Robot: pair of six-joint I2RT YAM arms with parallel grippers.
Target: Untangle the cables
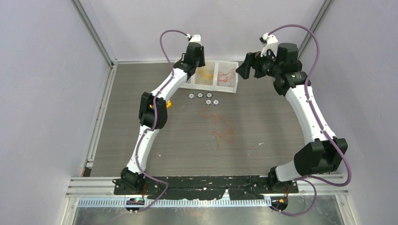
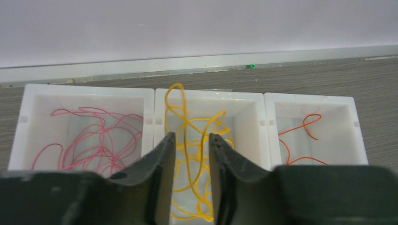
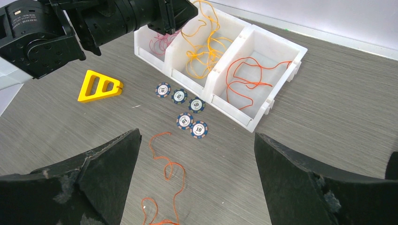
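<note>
Left wrist, left gripper (image 2: 192, 137) slightly parted over yellow cables (image 2: 195, 159) in middle bin (image 2: 211, 94), right gripper (image 3: 196, 137) wide open

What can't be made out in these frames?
Left wrist: near part of the yellow cables, behind the left gripper.
Top view: pink cables, hidden under the left arm.
Right wrist: loose orange cable, cut off by the bottom edge.

White arms (image 1: 165, 86), black joints (image 1: 152, 110) (purple hoses (image 1: 162, 43))
</note>
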